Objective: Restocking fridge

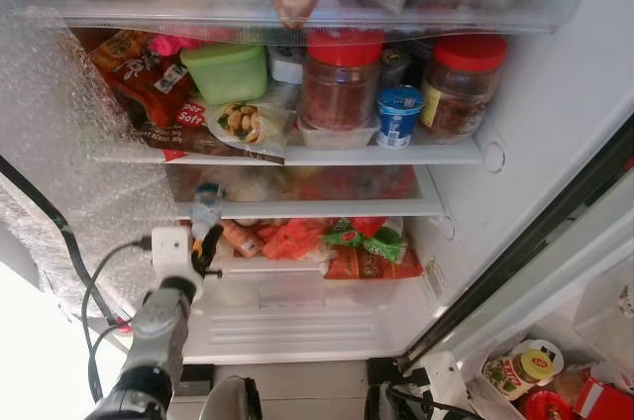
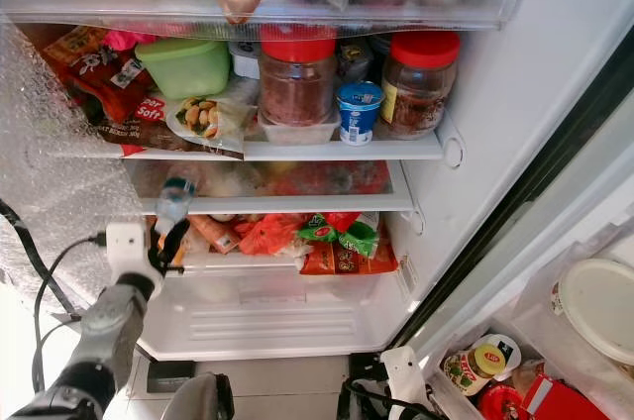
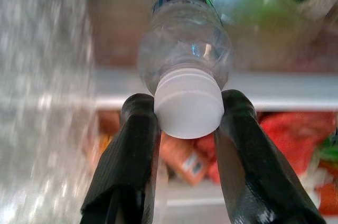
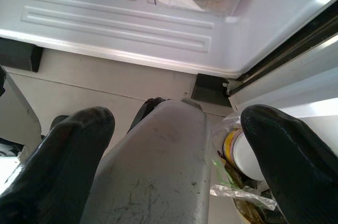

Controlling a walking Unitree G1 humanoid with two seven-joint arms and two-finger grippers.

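On the far left, clear bubble wrap hung over the fridge's side. Just right of it, the left tool (image 1: 203, 242) reached up from a silver arm and was clenched on a small clear water bottle (image 1: 207, 204), its two black fingers (image 3: 132, 150) pinching either side of the white cap (image 3: 187, 102). The bottle pointed away from the tool toward the fridge, its far end near the front edge of the middle shelf (image 1: 307, 207), higher than the lower compartment where orange and red packets (image 1: 297, 239) lay.

Judged from the thin clear plastic, the bottle would probably be light if empty, heavier if full, and the body would dent under a hard squeeze. The cap is stiff and ribbed, so the hold there looked sound, though a grip at one end lets the body swing; slow moves would suit it.

Further right on the upper shelf stood a green tub (image 1: 226, 71), a red-lidded jar (image 1: 340, 78), a small blue-and-white cup (image 1: 399, 115) and a second red-lidded jar (image 1: 461, 86). The right tool (image 4: 174, 166) hung low with its fingers released and apart, holding nothing, above the floor by the fridge's base. At the far right, door bins (image 2: 594, 311) held a yellow-lidded jar (image 2: 475, 366).
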